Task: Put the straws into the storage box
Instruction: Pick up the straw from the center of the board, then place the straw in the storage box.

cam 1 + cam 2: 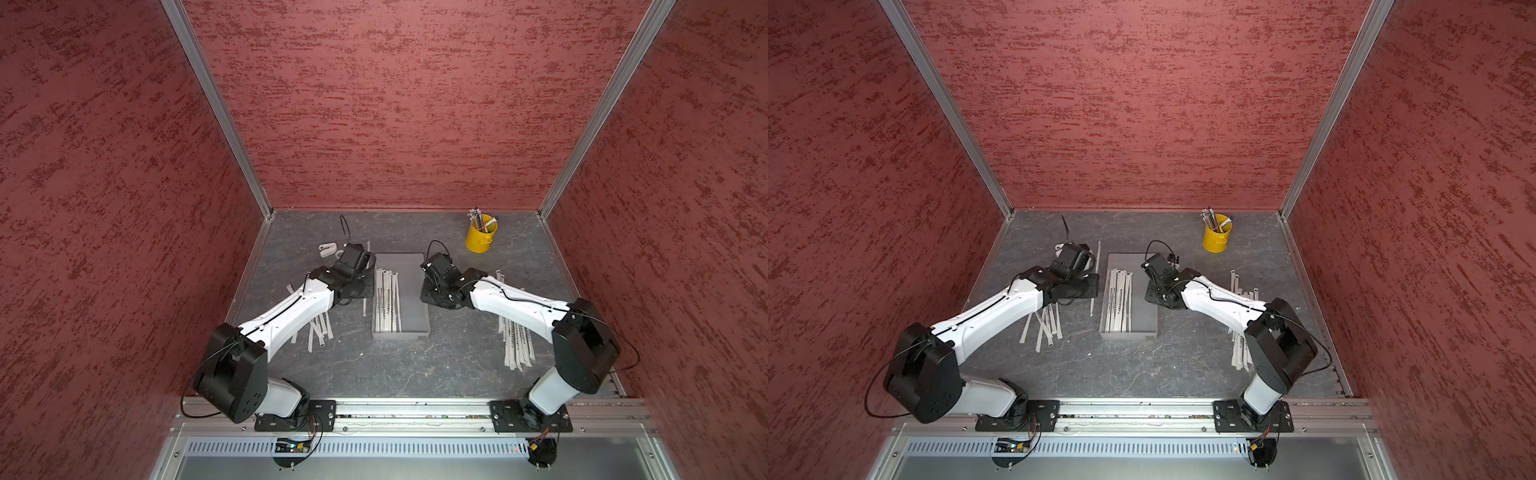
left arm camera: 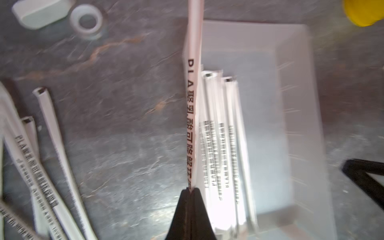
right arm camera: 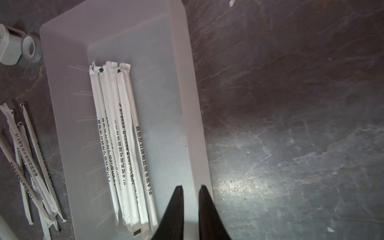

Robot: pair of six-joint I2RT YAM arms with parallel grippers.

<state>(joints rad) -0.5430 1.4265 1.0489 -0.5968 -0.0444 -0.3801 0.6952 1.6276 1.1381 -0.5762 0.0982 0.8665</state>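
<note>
The storage box (image 1: pixel 411 299) (image 1: pixel 1144 307) is a translucent grey tray at mid table, with several straws (image 1: pixel 387 299) (image 3: pixel 120 145) lying lengthwise along its left half. My left gripper (image 2: pixel 190 188) is shut on one printed straw (image 2: pixel 192 104), which in both top views runs just outside the box's left wall (image 1: pixel 365 307) (image 1: pixel 1093 291). My right gripper (image 3: pixel 192 187) stands narrowly open over the box's right wall, the rim showing between its fingers. Loose straws lie left of the box (image 1: pixel 320 332) (image 2: pixel 41 155) and in a pile under the right arm (image 1: pixel 515 340) (image 1: pixel 1239 349).
A yellow cup with pens (image 1: pixel 481 239) (image 1: pixel 1217 239) stands at the back right. A small white case (image 2: pixel 39 12) and a white ring (image 2: pixel 86 20) lie beyond the left gripper. Red walls close in the table on three sides.
</note>
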